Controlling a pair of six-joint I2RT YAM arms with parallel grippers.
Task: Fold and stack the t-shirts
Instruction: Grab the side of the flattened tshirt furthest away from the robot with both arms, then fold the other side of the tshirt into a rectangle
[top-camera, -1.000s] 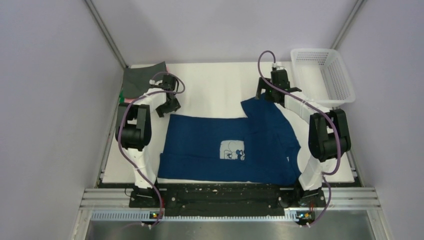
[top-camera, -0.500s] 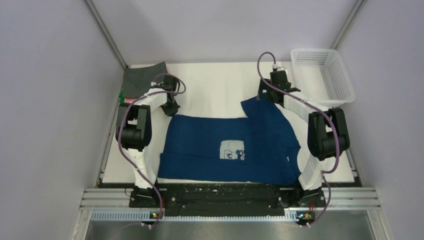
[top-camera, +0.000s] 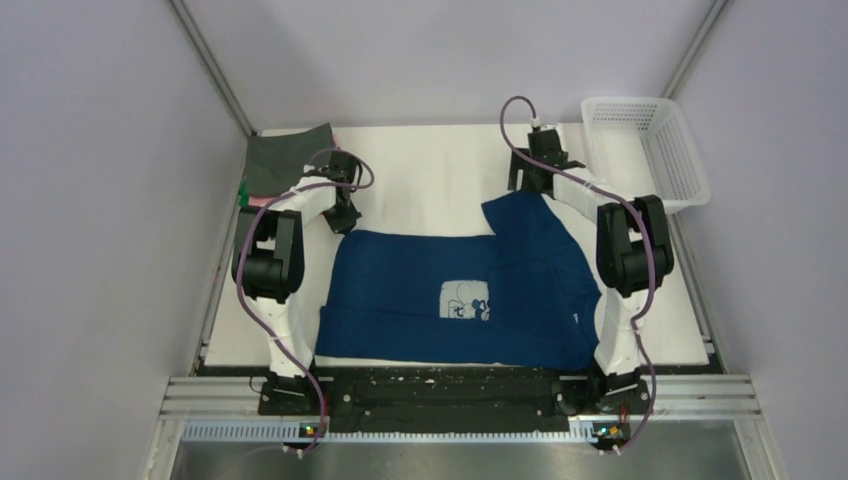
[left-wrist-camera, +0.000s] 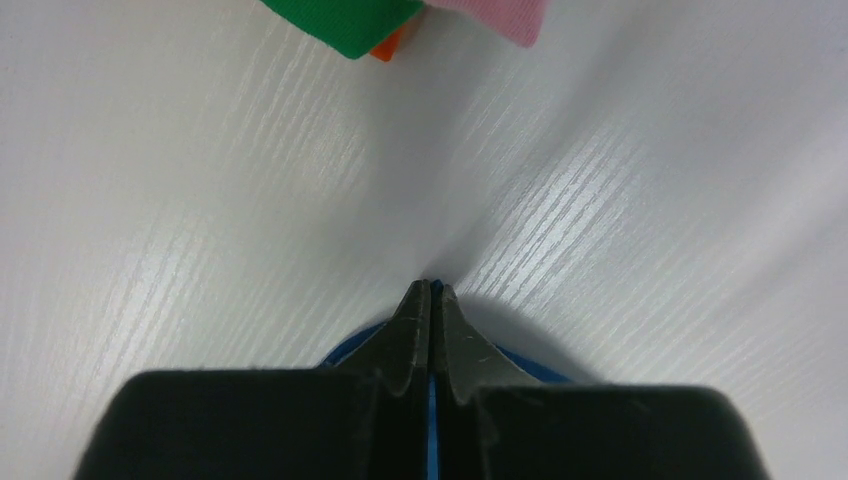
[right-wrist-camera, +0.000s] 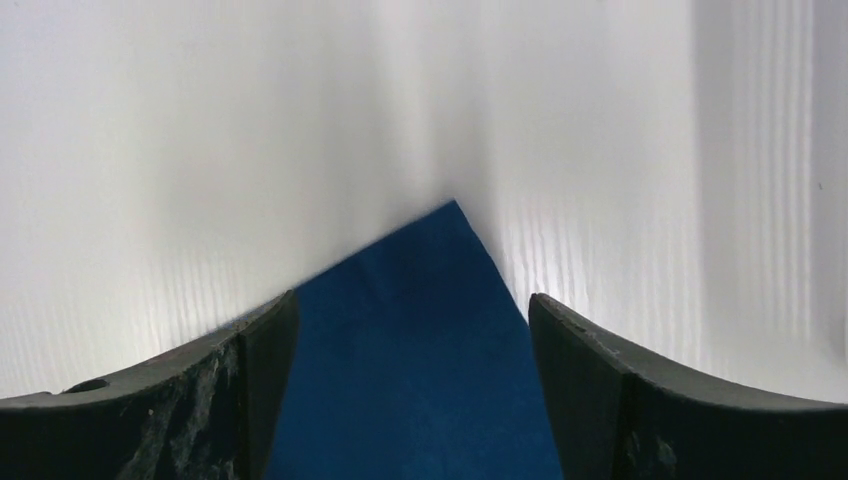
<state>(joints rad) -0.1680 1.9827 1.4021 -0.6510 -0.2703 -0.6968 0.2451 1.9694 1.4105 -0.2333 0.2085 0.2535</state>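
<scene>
**Desk (top-camera: 430, 160) from above, with both wrist views.** The navy t-shirt (top-camera: 420, 290) lies spread flat over the middle and the 6 o'clock side of the desk, with its white print (top-camera: 465, 300) facing up. Its 3 o'clock part is folded over, and a pointed corner reaches toward 1 o'clock. The left fingers (left-wrist-camera: 430, 305) are pressed tight together at the shirt's 10 o'clock corner, with a thin strip of blue cloth pinched between them. The right fingers (top-camera: 527, 183) stand wide apart over the pointed corner at 1 o'clock. In the right wrist view the blue cloth lies between them and is not gripped.

A stack of folded shirts sits at the desk's 10 o'clock corner. The grey t-shirt (top-camera: 285, 158) is on top, and the edges of the pink t-shirt (left-wrist-camera: 495, 15), green t-shirt (left-wrist-camera: 345, 20) and orange t-shirt (left-wrist-camera: 390, 47) show beneath it. A white basket (top-camera: 650, 150) stands at 2 o'clock, at the desk's far edge.
</scene>
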